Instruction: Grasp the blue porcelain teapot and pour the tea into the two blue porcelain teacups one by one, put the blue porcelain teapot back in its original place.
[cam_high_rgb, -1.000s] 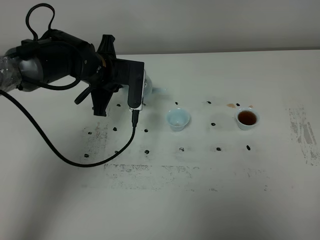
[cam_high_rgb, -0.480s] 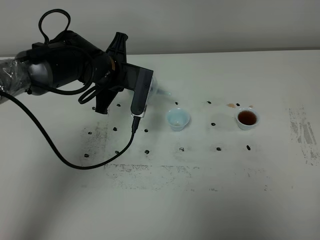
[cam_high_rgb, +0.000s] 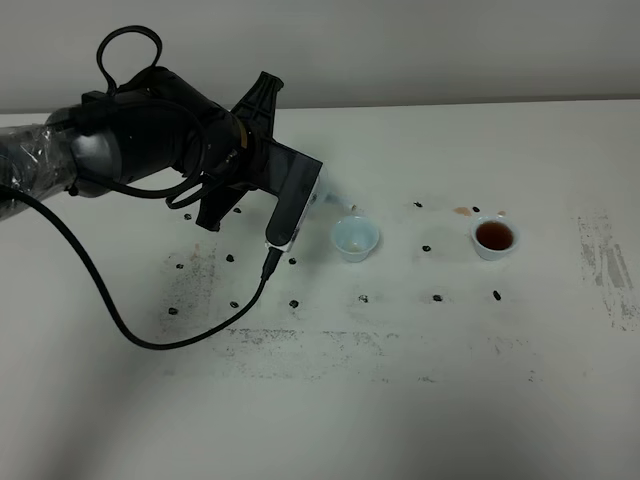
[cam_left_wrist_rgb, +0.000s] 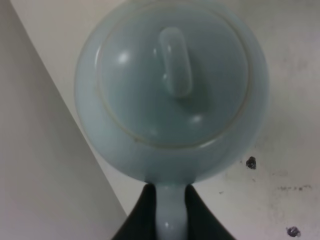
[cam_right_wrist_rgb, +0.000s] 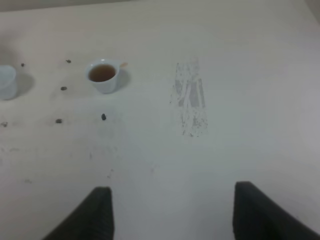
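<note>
The blue porcelain teapot (cam_left_wrist_rgb: 170, 85) fills the left wrist view, its knobbed lid facing the camera. My left gripper (cam_left_wrist_rgb: 170, 195) is shut on its loop handle, a black finger on either side. In the high view the wrist (cam_high_rgb: 288, 200) hides most of the teapot (cam_high_rgb: 326, 194); only its spout shows, reaching toward the rim of the near teacup (cam_high_rgb: 355, 238), which looks empty. The other teacup (cam_high_rgb: 494, 236) (cam_right_wrist_rgb: 104, 75), off to the right, holds brown tea. My right gripper (cam_right_wrist_rgb: 172, 220) is open above bare table, far from both cups.
Small dark specks (cam_high_rgb: 427, 247) dot the white table (cam_high_rgb: 400, 400) around the cups, with a brown spill spot (cam_high_rgb: 462, 211) by the filled cup. A black cable (cam_high_rgb: 150, 335) loops over the table's left part. A scuffed patch (cam_right_wrist_rgb: 190, 97) lies right of the cups.
My left arm has carried the teapot to the right and tilted it, bringing the spout up to the near teacup. Both cups stay put.
</note>
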